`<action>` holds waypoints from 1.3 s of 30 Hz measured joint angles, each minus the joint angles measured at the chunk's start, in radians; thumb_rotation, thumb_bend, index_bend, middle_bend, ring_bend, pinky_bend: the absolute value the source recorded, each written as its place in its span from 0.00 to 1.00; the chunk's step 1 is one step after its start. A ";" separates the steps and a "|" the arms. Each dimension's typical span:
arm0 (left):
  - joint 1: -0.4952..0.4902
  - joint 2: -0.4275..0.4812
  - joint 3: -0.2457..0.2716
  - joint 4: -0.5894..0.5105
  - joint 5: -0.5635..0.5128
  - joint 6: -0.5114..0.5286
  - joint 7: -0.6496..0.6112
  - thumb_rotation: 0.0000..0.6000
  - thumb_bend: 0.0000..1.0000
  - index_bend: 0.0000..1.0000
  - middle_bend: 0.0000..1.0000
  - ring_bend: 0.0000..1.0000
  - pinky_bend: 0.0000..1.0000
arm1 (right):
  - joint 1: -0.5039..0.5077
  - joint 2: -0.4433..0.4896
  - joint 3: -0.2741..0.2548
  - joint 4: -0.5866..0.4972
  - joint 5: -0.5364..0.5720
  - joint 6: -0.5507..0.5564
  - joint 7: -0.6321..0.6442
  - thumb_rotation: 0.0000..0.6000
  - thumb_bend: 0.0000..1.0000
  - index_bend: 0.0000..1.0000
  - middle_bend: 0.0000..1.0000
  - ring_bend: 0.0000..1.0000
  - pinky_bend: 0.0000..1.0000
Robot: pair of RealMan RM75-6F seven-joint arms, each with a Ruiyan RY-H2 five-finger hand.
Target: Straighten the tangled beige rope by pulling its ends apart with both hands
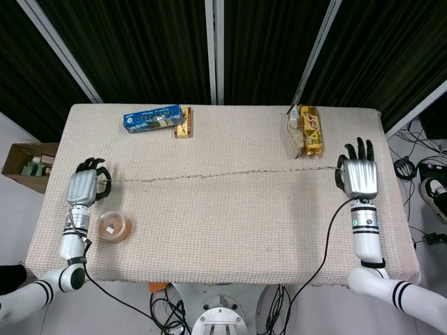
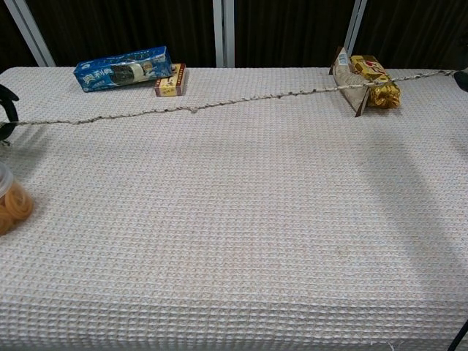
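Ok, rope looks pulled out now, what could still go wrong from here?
The beige rope is nearly straight between the left hand and right hand, so more pulling may tug an end free. It passes in front of the yellow snack packet and could drag it. The left hand is close to the cookie cup; lowering it carelessly might knock that.

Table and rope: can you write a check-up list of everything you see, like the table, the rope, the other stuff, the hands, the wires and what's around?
Surface: table under a beige waffle-weave cloth.
Job's things: beige rope stretched in a nearly straight line across the table, no tangle seen.
Clutter: blue snack pack, small box beside it, yellow snack pack with the rope passing by its near end, cup of round snacks.
Hands: left hand holds the rope's left end; right hand at the right end, grip hidden.
Cables: black cables run along both arms.
Surroundings: dark curtains, cardboard box on the floor.
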 measured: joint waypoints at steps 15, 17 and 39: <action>-0.014 -0.054 0.001 0.103 0.024 -0.038 0.036 1.00 0.46 0.60 0.19 0.09 0.14 | -0.012 -0.143 -0.028 0.260 -0.014 -0.060 0.036 1.00 0.48 0.67 0.22 0.00 0.00; -0.018 -0.061 0.001 0.117 0.031 -0.042 0.039 1.00 0.46 0.60 0.19 0.08 0.14 | -0.015 -0.161 -0.033 0.288 -0.019 -0.066 0.042 1.00 0.48 0.67 0.22 0.00 0.00; 0.031 0.004 -0.013 -0.004 0.082 0.085 0.068 1.00 0.28 0.28 0.19 0.09 0.14 | -0.103 -0.119 -0.045 0.173 -0.091 -0.007 0.077 1.00 0.26 0.15 0.12 0.00 0.00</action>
